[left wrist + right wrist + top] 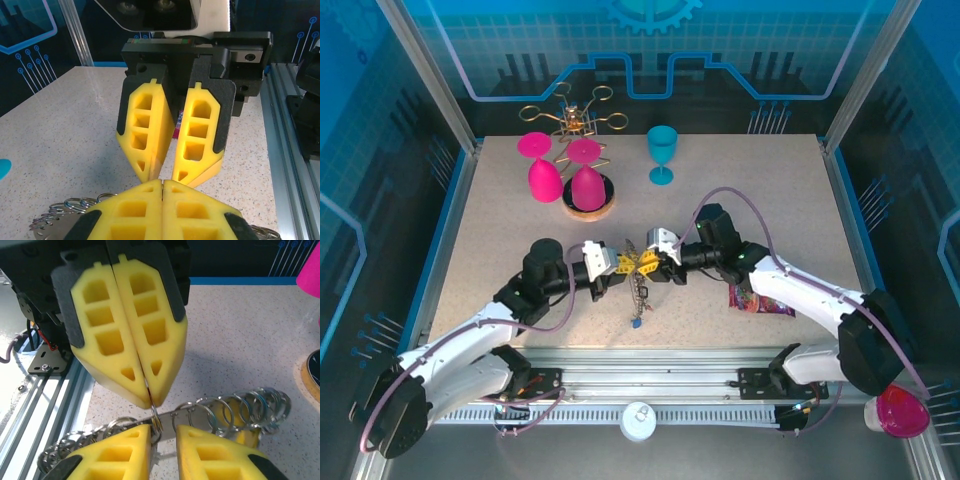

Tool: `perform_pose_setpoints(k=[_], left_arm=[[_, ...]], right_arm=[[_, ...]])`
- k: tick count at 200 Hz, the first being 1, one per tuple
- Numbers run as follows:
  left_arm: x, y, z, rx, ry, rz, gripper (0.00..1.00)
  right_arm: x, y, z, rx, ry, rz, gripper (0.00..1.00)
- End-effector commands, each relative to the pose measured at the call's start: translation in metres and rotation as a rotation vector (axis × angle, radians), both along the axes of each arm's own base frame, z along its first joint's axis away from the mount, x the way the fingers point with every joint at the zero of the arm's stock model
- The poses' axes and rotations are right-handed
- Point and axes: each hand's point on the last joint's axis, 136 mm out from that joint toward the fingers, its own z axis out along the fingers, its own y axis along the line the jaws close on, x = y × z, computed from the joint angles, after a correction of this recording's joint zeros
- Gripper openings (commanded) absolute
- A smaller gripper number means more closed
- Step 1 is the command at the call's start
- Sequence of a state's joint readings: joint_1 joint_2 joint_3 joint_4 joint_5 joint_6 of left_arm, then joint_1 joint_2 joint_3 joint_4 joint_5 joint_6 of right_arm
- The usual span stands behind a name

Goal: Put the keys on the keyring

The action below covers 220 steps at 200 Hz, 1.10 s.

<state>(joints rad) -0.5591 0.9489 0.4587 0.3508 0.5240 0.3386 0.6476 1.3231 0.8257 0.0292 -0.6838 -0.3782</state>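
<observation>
Two grippers meet tip to tip at the centre of the overhead view, above the table (500, 230).

Left gripper (150, 400): fingers pressed flat together, tips pinching one thin wire ring of the keyring (222, 409).

Right gripper (164, 176): fingers narrowly apart, with a slim gap at the tips. In its own camera, lower centre, the pinched ring hangs into that gap, but nothing looks clamped there.

Keyring location: strung across the lower half of the right wrist view, as a row of silvery split rings running from the lower left to right of centre. Overhead, a thin strand drops from the meeting point toward the bottom of the frame and ends at a key (636, 322) with a blue head. Cannot tell whether that key hangs free or rests on the table, nor whether it is threaded on.

Handling (judgement):
- The whole assembly is probably light and limp. The loop sags wherever it is unsupported, so it wants two holds.
- The rings are hard, smooth wire and are likely to twist or slip between the yellow fingers. A pinch across the flat of a ring, close to the loop, should hold better than one on the rim.
- The keys are tiny and stiff. Take one by its plastic head, leaving the hole clear.
- Risk: a tug on one ring swings the whole row.
</observation>
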Motion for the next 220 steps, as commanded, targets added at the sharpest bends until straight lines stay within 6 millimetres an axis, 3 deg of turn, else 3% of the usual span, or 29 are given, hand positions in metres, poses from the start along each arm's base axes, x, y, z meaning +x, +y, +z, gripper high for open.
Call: perform_pose_setpoints(k=[1, 62, 83, 117, 125, 144, 177, 220], left_arm=[[-0.004, -0.005, 0.014, -0.051, -0.038, -0.039, 0.0], [-0.005, -0.007, 0.018, -0.067, -0.041, -0.05, 0.0], [-0.005, -0.007, 0.017, -0.069, -0.034, -0.051, 0.0], [0.0, -0.002, 0.008, -0.013, -0.005, -0.01, 0.0], [0.0, -0.001, 0.003, 0.02, 0.007, -0.006, 0.08], [-0.002, 0.004, -0.008, 0.102, 0.022, -0.003, 0.16], [-0.004, 0.008, -0.017, 0.195, 0.032, -0.012, 0.17], [-0.002, 0.005, -0.011, 0.213, 0.016, -0.03, 0.14]], right_arm=[[-0.004, 0.008, 0.014, 0.041, -0.031, 0.057, 0.21], [-0.001, 0.012, 0.006, 0.025, -0.011, 0.064, 0.12], [0.001, 0.013, 0.009, 0.035, -0.015, 0.062, 0.0], [0.002, 0.01, 0.018, 0.01, -0.036, 0.065, 0.0], [0.001, 0.008, 0.017, -0.008, -0.035, 0.064, 0.0], [-0.002, 0.004, 0.014, -0.071, -0.033, 0.071, 0.0], [-0.005, 0.003, 0.008, -0.183, -0.045, 0.082, 0.0], [-0.009, 0.008, 0.004, -0.293, -0.093, 0.107, 0.0]])
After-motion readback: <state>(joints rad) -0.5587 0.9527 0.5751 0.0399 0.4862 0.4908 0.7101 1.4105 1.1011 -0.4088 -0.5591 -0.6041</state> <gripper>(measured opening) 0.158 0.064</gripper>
